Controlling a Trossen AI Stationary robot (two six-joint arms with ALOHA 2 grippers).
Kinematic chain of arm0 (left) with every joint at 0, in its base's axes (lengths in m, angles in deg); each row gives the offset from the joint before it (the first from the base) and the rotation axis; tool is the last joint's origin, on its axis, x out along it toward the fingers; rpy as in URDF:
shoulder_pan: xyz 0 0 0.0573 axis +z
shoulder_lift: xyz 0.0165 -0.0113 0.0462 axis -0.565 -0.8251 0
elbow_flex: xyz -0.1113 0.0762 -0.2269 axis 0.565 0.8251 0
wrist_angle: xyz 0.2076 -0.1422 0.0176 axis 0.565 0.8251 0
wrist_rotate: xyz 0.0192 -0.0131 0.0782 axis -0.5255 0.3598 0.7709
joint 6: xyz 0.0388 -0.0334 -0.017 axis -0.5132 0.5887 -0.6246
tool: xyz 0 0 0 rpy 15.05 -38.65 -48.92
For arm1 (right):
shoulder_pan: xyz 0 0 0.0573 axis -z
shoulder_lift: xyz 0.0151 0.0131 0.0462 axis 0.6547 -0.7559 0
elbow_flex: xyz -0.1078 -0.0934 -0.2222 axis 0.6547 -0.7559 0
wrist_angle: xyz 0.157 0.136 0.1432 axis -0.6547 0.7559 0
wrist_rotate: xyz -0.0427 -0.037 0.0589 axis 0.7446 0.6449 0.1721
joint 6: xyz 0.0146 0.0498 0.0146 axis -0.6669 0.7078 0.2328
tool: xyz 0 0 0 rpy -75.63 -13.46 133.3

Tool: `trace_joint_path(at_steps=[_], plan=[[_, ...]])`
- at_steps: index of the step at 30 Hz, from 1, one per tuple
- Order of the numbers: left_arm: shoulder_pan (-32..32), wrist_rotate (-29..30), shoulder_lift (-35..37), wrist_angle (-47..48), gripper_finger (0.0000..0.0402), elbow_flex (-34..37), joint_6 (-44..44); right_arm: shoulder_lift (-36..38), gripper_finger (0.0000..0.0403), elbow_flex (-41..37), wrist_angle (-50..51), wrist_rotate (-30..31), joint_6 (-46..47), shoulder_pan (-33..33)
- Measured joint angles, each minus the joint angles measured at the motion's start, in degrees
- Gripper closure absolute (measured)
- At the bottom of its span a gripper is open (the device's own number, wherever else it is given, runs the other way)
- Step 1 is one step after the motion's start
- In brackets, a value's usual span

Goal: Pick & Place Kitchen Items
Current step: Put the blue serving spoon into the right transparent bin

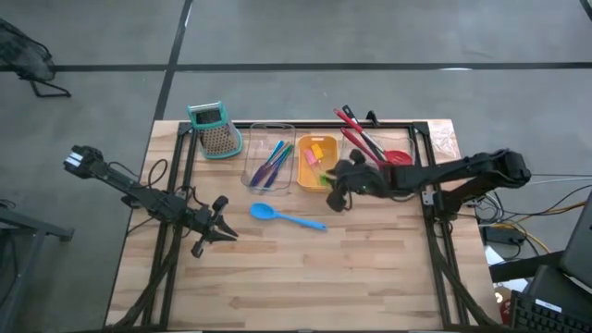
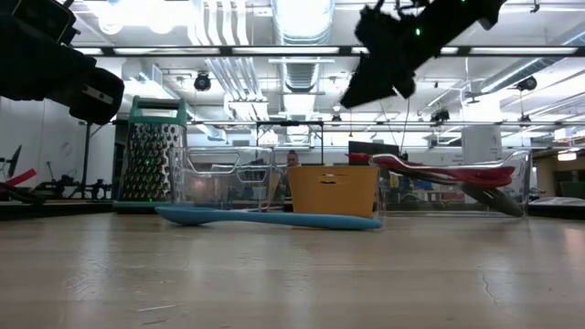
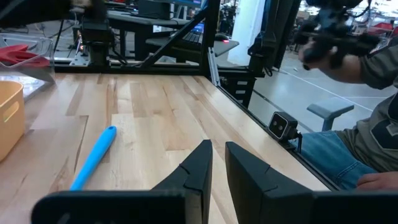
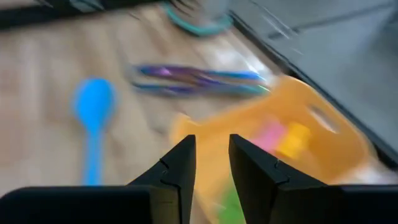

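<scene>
A blue spoon [image 1: 287,217] [image 4: 93,118] lies flat on the wooden table, near its middle. Thin blue, purple and green sticks [image 1: 270,162] [image 4: 199,79] lie in a clear tray. Small pink [image 4: 270,134], orange [image 4: 295,138] and green [image 4: 230,202] pieces sit in the orange tray [image 1: 314,148]. Red and black utensils [image 1: 365,139] rest in a second clear tray at the far right. My right gripper [image 1: 335,199] [image 4: 211,155] hangs in the air over the orange tray's near edge, open by a narrow gap and empty. My left gripper [image 1: 227,233] [image 3: 217,155] waits in the air at the left, narrowly open and empty.
A teal-topped metal grater [image 1: 215,129] stands at the far left of the row of trays. A black frame runs along the table's edges [image 1: 176,185]. A seated person [image 3: 367,124] shows beyond the table in the left wrist view. Bare wood [image 1: 305,277] stretches toward the near edge.
</scene>
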Motion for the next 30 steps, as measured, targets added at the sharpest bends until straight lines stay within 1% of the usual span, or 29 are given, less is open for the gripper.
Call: trace_joint_path(at_steps=[5,8,10,13,17,23,26,28,30], plan=[[0.0,0.0,0.0,0.0,0.0351,0.0,0.0,-1.6,0.0298,0.2,-11.4,-4.1,-0.5,-5.2],[0.0,0.0,0.0,0.0,0.0351,0.0,0.0,-5.5,0.0286,1.8,-20.5,-8.8,-3.5,-8.4],[0.0,0.0,0.0,0.0,0.0351,0.0,0.0,-9.0,0.0281,4.3,-21.8,-9.2,-5.0,-9.8],[0.0,0.0,0.0,0.0,0.0351,0.0,0.0,-15.3,0.0276,9.3,-18.2,-8.4,-5.4,-10.3],[0.0,0.0,0.0,0.0,0.0351,0.0,0.0,-23.2,0.0257,17.1,-8.8,-7.5,-4.8,-9.9],[0.0,0.0,0.0,0.0,0.0351,0.0,0.0,-34.3,0.0197,29.1,2.8,-7.7,-4.9,-10.0],[0.0,0.0,0.0,0.0,0.0351,0.0,0.0,-39.0,0.0165,35.2,10.3,-7.5,-5.7,-10.0],[0.0,0.0,0.0,0.0,0.0351,0.0,0.0,-42.1,0.015,38.7,14.9,-7.5,-5.6,-9.9],[0.0,0.0,0.0,0.0,0.0351,0.0,0.0,-44.9,0.0142,41.3,17.2,-7.6,-5.6,-9.7]])
